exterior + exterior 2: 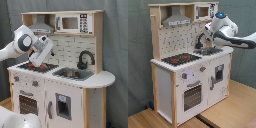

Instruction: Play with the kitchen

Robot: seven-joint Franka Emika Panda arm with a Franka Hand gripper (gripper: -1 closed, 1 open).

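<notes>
Plainly, little of the play showed as done: the kitchen stood on the wooden floor with its oven door closed. My gripper hung in front of the kitchen; I could not tell its opening. Sink and faucet lay beside, hood well off to the left.

White robot arm with smooth rounded link casings, grey disc-shaped joint cap ringed in dark trim, boxy white wrist housing with dark patches, blue indicator spot near wrist, dark underside segment along forearm
</notes>
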